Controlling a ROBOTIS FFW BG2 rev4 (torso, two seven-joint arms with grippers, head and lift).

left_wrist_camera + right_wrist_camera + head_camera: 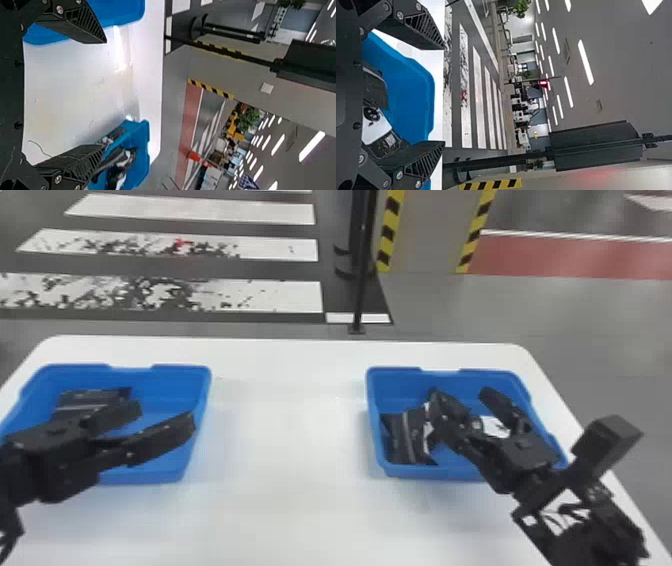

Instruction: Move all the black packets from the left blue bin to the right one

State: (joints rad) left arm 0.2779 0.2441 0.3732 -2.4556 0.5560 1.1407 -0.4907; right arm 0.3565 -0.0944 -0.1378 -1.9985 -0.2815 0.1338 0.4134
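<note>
"The left gripper [166, 417] first: how does it stand?"

"Wide, nothing between its fingers. Call the white table [290, 430] a dial with twelve at the far edge, and it's at nine o'clock, over the left blue bin [172, 386]."

"And the right gripper [461, 393]?"

"Round at three, over the right blue bin [397, 382]. Fingers well apart too, and empty."

"Where are the black packets, then?"

"Some black packaging [92, 396] lies in the left bin, toward that bin's eleven, partly behind the left gripper. I can't tell how many pieces."

"Over in the right one?"

"More black packets [411, 437] along its nine o'clock side. A white patterned piece [495, 427] shows beneath the right gripper; the right wrist view gives it a dark round mark."

"Anything past the table?"

"A black pole [361, 280], just past twelve."
</note>
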